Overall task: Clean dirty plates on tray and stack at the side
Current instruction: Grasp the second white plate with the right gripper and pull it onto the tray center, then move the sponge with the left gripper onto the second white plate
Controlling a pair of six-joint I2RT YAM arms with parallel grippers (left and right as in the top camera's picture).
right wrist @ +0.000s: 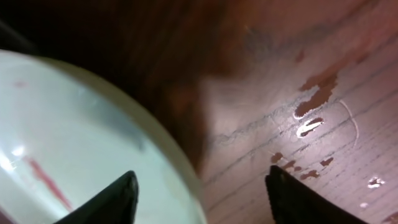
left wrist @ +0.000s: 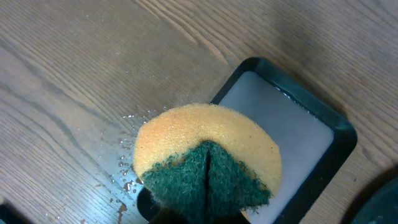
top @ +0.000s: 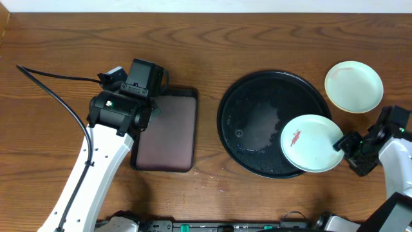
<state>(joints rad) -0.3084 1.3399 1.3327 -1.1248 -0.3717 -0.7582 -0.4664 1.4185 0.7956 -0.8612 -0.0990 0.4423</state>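
Observation:
A pale mint plate (top: pixel 312 143) with a red smear lies over the lower right rim of the round black tray (top: pixel 251 109). My right gripper (top: pixel 341 143) is at this plate's right edge. In the right wrist view the gripper (right wrist: pixel 202 199) is open. It straddles the rim of the plate (right wrist: pixel 74 137), one finger over the plate and the other over the wet table. A second plate (top: pixel 353 86) sits on the table beyond the tray's right side. My left gripper (top: pixel 154 111) is shut on a folded yellow and green sponge (left wrist: pixel 205 155).
A small dark rectangular tray (top: pixel 168 138) lies left of the round tray, under the left gripper; it also shows in the left wrist view (left wrist: pixel 292 130). Water drops (left wrist: pixel 127 168) dot the wood beside it. A black cable (top: pixel 58 96) runs across the left of the table.

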